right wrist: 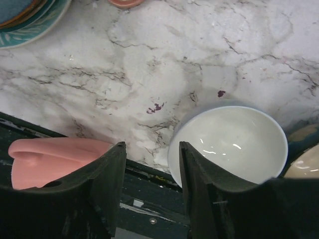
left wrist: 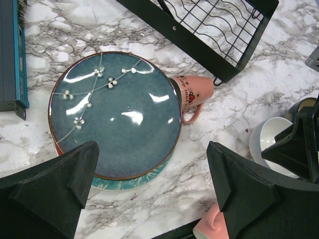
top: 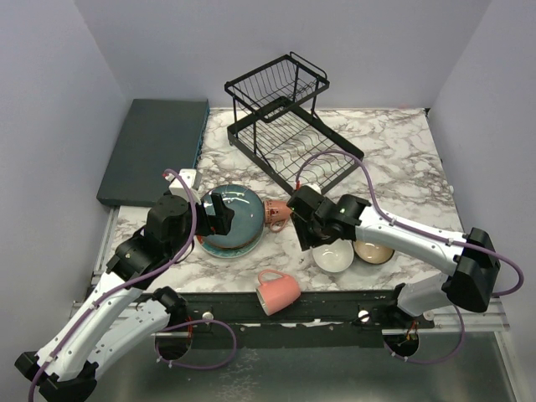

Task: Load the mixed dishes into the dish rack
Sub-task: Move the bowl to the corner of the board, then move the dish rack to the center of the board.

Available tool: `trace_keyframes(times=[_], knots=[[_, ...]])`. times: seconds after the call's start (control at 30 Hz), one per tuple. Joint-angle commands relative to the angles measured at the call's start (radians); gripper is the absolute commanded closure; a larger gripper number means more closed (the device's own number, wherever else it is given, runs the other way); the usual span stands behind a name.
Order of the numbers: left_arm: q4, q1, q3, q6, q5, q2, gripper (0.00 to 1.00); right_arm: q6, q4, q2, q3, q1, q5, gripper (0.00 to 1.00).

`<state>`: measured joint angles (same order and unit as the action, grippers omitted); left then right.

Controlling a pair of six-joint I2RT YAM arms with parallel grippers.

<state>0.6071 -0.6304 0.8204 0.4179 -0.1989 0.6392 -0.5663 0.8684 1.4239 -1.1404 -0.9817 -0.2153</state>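
Left gripper (left wrist: pixel 152 159): spread wide, nothing held, poised over the plate stack (left wrist: pixel 114 114).
Right gripper (right wrist: pixel 152 149): parted, nothing gripped, positioned between pink mug (right wrist: pixel 55 154) and white bowl (right wrist: pixel 229 142).
Dish rack (top: pixel 285 126): placed on the marble table (top: pixel 402 167), at its far side.

Marble table (top: pixel 402 159) holds dish rack (top: pixel 289 126), plate stack (top: pixel 244 209), mugs (top: pixel 278 291) (top: pixel 276 212), bowls (top: pixel 333 255) (top: pixel 373 251).

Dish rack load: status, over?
Left gripper open over dark teal plate. Right gripper open at white bowl rim. Dish rack empty, nothing loaded. Pink mug on its side between plate and rack.
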Motion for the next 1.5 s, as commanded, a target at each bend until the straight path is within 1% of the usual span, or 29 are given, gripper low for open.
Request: trace_keyframes(times=[0.0,0.1,0.23,0.3,0.37,0.5,0.57,0.63,0.77,0.93,1.17,1.2,1.27,1.47], knots=[[-0.012,0.005,-0.008,-0.013,0.01,-0.014,0.01,0.064,-0.065,0.006,-0.019,-0.005,0.112,0.47],[-0.013,0.005,-0.007,-0.013,0.013,-0.016,0.01,0.085,-0.122,-0.008,-0.006,-0.018,0.201,0.46],[-0.012,0.005,-0.008,-0.013,0.015,-0.02,0.01,0.086,-0.145,-0.016,-0.01,-0.029,0.2,0.44],[-0.013,0.005,-0.008,-0.014,0.016,-0.021,0.01,0.088,-0.149,-0.01,-0.026,-0.029,0.159,0.43],[-0.012,0.005,-0.007,-0.014,0.016,-0.022,0.01,0.101,-0.157,0.0,-0.042,-0.029,0.087,0.4],[-0.012,0.005,-0.008,-0.012,0.016,-0.028,0.01,0.142,-0.165,0.049,-0.103,-0.029,-0.084,0.32],[-0.012,0.005,-0.009,-0.013,0.016,-0.03,0.01,0.187,-0.178,0.081,-0.139,-0.024,-0.136,0.3],[-0.013,0.005,-0.009,-0.013,0.016,-0.029,0.01,0.228,-0.191,0.11,-0.174,-0.001,-0.15,0.3],[-0.012,0.005,-0.009,-0.013,0.018,-0.031,0.01,0.307,-0.25,0.151,-0.216,0.074,-0.115,0.32],[-0.012,0.005,-0.009,-0.013,0.017,-0.034,0.01,0.387,-0.286,0.227,-0.267,0.133,-0.077,0.34],[-0.012,0.005,-0.009,-0.013,0.024,-0.031,0.01,0.44,-0.349,0.31,-0.304,0.246,-0.006,0.39],[-0.012,0.005,-0.009,-0.013,0.024,-0.029,0.01,0.445,-0.358,0.326,-0.309,0.258,0.004,0.41],[-0.013,0.005,-0.009,-0.013,0.026,-0.029,0.01,0.452,-0.359,0.36,-0.327,0.272,0.03,0.46],[-0.012,0.005,-0.009,-0.013,0.024,-0.03,0.01,0.447,-0.386,0.416,-0.335,0.289,0.092,0.47]])
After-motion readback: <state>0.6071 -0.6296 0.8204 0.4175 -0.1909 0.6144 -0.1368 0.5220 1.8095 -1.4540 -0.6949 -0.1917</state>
